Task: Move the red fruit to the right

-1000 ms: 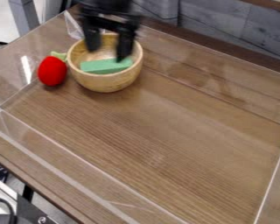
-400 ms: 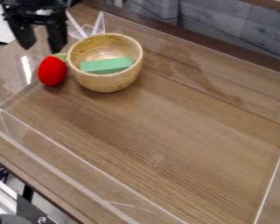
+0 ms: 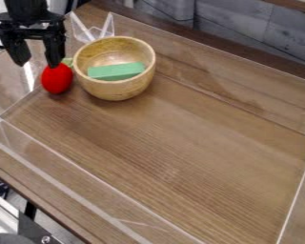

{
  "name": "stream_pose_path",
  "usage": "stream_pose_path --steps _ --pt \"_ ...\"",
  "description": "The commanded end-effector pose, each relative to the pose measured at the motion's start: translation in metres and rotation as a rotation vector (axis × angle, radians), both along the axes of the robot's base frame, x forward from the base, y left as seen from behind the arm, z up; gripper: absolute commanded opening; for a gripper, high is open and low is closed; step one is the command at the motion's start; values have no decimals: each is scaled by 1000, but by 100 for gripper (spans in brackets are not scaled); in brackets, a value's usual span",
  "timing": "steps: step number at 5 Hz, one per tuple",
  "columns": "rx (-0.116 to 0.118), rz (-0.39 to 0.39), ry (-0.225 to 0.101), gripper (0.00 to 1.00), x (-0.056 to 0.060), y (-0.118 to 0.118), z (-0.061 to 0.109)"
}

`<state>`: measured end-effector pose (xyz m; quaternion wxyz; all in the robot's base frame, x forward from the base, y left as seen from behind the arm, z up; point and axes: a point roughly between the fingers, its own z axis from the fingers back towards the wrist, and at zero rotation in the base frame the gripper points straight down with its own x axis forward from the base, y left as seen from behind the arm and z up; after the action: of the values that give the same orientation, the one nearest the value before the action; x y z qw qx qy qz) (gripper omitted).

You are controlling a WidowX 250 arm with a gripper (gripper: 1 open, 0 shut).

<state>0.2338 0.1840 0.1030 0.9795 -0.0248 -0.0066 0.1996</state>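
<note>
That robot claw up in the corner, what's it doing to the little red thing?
The gripper hangs with its jaws open just above the red fruit, a toy like a strawberry, and is not holding it yet. The fruit sits on the wooden table, right beside a wooden bowl that has a flat green piece inside. It looks like the robot is getting ready to pick the fruit up and move it over to the right.

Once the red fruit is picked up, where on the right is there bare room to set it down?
Bare wood runs from the wooden bowl rightward to the clear side wall and down to the near wall. The crowded spot is the upper left: the red fruit sits close beside the bowl, with the open gripper over it.
</note>
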Motion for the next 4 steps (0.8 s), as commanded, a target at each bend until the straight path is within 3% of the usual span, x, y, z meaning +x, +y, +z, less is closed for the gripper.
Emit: stream_pose_path --steps 1,2,4 --pt "36 53 -34 100 8 13 17" --pt "39 81 -23 100 11 17 18" --pt "41 60 -11 100 22 26 -7"
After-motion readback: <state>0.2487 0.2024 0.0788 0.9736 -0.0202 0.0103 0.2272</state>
